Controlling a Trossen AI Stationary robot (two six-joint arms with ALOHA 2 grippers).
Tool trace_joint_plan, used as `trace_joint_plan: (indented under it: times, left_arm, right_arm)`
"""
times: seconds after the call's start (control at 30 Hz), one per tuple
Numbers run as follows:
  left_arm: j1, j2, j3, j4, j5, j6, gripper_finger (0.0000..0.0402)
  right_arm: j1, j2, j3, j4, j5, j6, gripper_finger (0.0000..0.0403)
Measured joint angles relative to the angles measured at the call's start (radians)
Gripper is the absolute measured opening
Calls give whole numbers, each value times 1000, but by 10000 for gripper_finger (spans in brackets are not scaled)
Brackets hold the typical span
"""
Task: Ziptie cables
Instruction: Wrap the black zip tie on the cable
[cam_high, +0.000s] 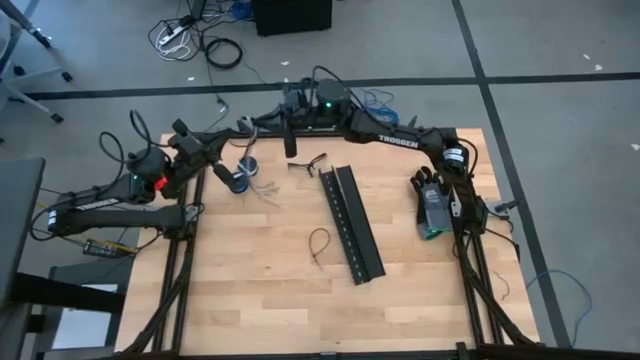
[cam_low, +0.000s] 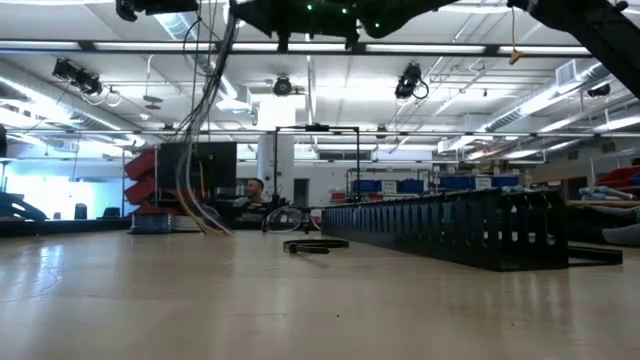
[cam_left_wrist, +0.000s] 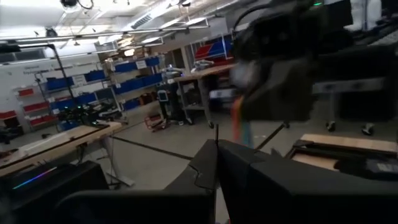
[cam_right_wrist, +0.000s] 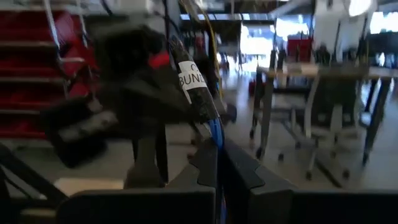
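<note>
Right end effector (cam_high: 243, 176) shut, gripping splayed thin pale cables (cam_high: 262, 190).

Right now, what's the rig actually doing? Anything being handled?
A cable bundle is being handled. Both arms are folded back at the table's far edge, the left gripper and right gripper both shut, the right one on the cables. The cables hang splayed in the air from the right gripper. A looped ziptie sits mid-table beside the black perforated strips. No tying has started.
</note>
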Motion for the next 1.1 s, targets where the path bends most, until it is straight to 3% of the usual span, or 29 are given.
trace_joint_plan:
  times: [0.4, 0.5, 0.67, 0.87, 1.1]
  left_arm:
    - [0, 0, 183, -189, -38, 66, 0]
    - [-1, 6, 202, -230, -43, 59, 0]
    - [-28, 61, 122, -261, -12, -18, 0]
    - [-78, 180, -21, -74, 5, -47, 0]
    - [-155, 360, -68, 129, 26, -94, 0]
  right_arm:
    - [31, 2, 3, 102, 41, 45, 0]
    - [26, 2, 22, 42, 11, 71, 0]
    - [15, -3, 21, -192, -26, 57, 0]
    - [-19, -71, 20, -581, -19, -44, 0]
    - [-20, -229, -21, -931, 8, -170, 0]
